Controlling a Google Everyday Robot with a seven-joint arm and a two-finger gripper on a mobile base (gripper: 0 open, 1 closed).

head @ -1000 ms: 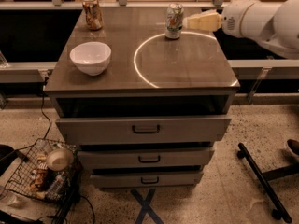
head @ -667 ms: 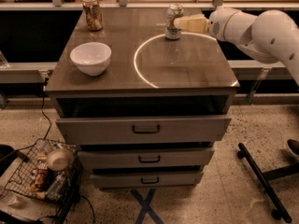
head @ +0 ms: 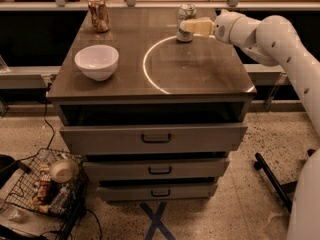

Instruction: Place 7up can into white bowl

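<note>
Three-drawer cabinet (head: 200, 136), speckled floor (head: 240, 204), dim light

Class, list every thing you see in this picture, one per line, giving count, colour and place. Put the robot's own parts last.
7up can: one, silvery with green, upright at the back right of the cabinet top.
white bowl: one, white, left side of the cabinet top.
brownish-orange can: one, brownish-orange, back left corner of the top.
ring mark: one, pale, on the right half of the top.
cabinet: one, grey-brown, three drawers, centre.
wire basket: one, dark, on the floor at lower left.
tan bowl: one, tan, among clutter in the basket.
tape cross: one, blue, on the floor before the cabinet.
arm: one, white, reaching in from the right.
gripper: one, cream, at the 7up can.
</note>
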